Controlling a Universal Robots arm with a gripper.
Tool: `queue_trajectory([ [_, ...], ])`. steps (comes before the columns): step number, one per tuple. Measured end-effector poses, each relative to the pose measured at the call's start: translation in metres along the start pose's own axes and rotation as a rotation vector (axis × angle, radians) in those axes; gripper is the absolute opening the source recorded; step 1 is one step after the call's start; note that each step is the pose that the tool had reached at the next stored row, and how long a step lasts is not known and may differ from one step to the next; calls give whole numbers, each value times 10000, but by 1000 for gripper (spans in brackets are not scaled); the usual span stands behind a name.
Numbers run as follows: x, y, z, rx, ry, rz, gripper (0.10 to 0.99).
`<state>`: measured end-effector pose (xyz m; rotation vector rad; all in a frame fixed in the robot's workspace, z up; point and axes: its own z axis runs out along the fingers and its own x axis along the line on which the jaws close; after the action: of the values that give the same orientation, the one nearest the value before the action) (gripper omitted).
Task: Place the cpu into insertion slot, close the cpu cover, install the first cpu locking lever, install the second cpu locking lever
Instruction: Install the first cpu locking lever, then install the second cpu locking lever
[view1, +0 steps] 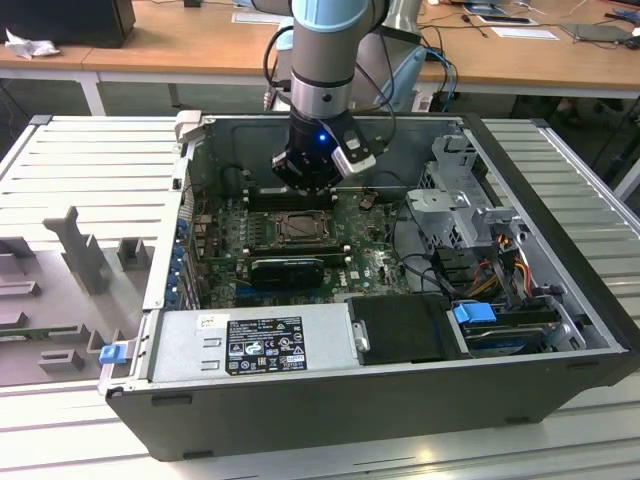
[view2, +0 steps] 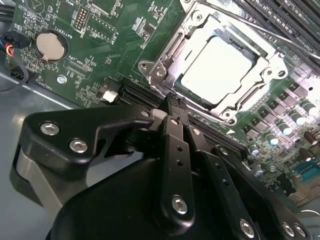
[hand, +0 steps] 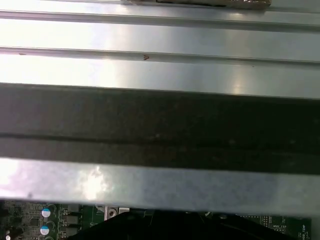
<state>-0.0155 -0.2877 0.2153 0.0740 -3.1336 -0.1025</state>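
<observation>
Grooved bench (view1: 80, 170) is carrying the open PC case (view1: 400, 400); cpu (view2: 215, 70) is sitting in the insertion slot (view1: 300, 228), cpu cover (view2: 161, 60) lying over it. Gripper (view2: 172, 100), fingers pressed together, is hovering just beside, prob. needing slow, square lever pushes.

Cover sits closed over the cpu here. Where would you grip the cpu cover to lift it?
Probably its outer rim, coming from above: the cpu cover lies flat, its window filled by the cpu, so only the outside edge offers a pinch.
</observation>
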Motion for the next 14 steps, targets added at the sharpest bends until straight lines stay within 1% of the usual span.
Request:
queue_trajectory([
  [5,2,-35,-2,0,0,0,106],
  [6,2,-36,-2,-2,-2,2,106],
  [8,2,-37,-40,-1,-1,1,106],
  [14,2,-47,-41,2,1,0,106],
])
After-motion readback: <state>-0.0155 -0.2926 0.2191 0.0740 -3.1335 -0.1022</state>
